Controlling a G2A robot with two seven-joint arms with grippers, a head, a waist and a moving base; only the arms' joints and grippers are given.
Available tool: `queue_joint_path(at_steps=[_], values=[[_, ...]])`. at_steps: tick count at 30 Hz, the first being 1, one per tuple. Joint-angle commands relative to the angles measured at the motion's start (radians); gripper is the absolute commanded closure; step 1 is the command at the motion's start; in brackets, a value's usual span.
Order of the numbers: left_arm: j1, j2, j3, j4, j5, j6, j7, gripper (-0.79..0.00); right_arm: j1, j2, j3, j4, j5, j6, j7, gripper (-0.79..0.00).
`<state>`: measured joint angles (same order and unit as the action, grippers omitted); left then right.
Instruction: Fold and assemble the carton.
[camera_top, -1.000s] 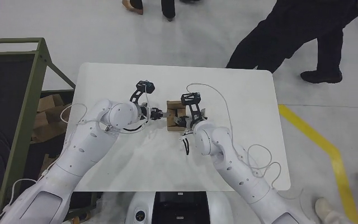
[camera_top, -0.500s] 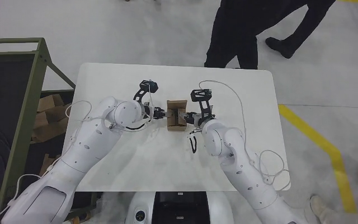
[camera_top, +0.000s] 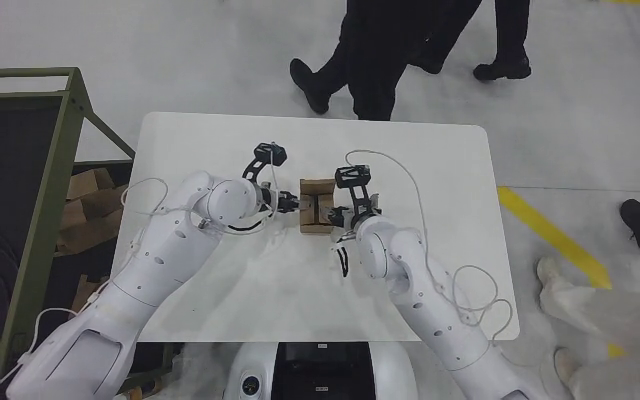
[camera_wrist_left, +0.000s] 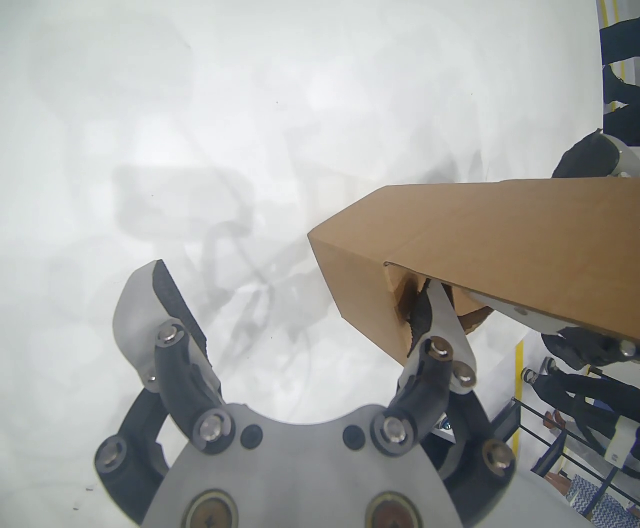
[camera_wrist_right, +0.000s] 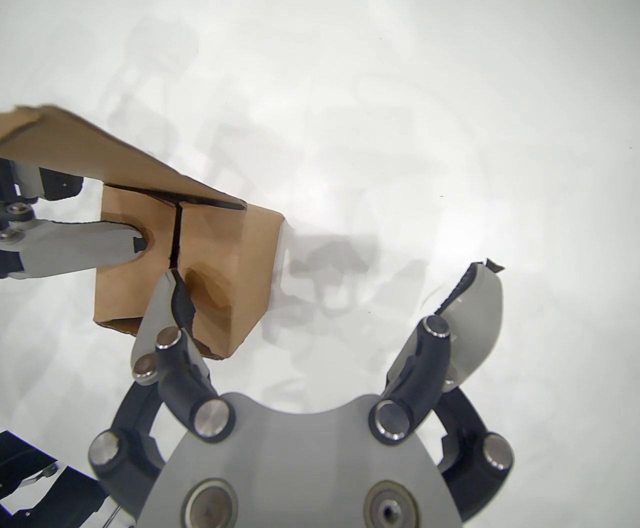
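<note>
One white counter (camera_top: 200, 140) carries the work. Beside it, on the robot's left, stands one olive-green framed cart (camera_top: 62, 100) holding flat cardboard pieces (camera_top: 85, 200); they overlap, so their number cannot be told.

Two arms work here. The left arm (camera_top: 170, 250) and the right arm (camera_top: 420, 290) are both bent at the elbow, and their forearms angle inward to meet near the middle of the counter.

One brown carton (camera_top: 317, 205) sits there on the counter, between the two wrists. In the right wrist view its top panel (camera_wrist_right: 100, 155) juts out over an end face made of two inner flaps (camera_wrist_right: 220, 260) with a dark slit between them. The lower edge of that face is ragged, and one end of the panel is cut off at the frame edge.

There are two pincers, each with two fingers. The left pincer (camera_wrist_left: 295, 282) is spread wide and grips nothing. One finger (camera_wrist_left: 442, 320) reaches under the overhanging panel, its tip lost in the shaded recess, while the other finger hangs free above bare counter. The right pincer (camera_wrist_right: 327, 275) is likewise spread wide with nothing clamped. One finger (camera_wrist_right: 160, 305) lies against the flap nearer it and the other is well clear of the carton. In the right wrist view, the left pincer's finger touches the neighbouring flap. From above, both pincers show beside their wrist mounts, reaching to the carton.
</note>
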<state>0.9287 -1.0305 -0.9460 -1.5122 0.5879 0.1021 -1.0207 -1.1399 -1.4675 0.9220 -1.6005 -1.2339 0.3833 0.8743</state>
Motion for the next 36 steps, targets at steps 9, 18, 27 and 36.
queue_joint_path(at_steps=[9, 18, 27, 36], values=[[0.001, -0.008, 0.009, 0.006, 0.007, -0.001, -0.005, -0.785, 0.010, -0.011, -0.021, 0.020, -0.042, 0.017, 0.016, -0.785], [0.003, -0.014, 0.010, 0.008, 0.010, 0.002, -0.011, -0.785, 0.012, -0.019, -0.032, 0.026, -0.092, 0.028, 0.038, -0.785], [0.017, -0.011, -0.018, -0.028, 0.020, 0.008, -0.002, -0.785, 0.001, -0.025, -0.029, 0.014, -0.113, 0.029, 0.041, -0.785], [0.089, 0.021, -0.165, -0.141, 0.020, 0.013, -0.024, -0.785, -0.022, -0.027, 0.003, -0.027, -0.108, 0.013, 0.024, -0.785]])
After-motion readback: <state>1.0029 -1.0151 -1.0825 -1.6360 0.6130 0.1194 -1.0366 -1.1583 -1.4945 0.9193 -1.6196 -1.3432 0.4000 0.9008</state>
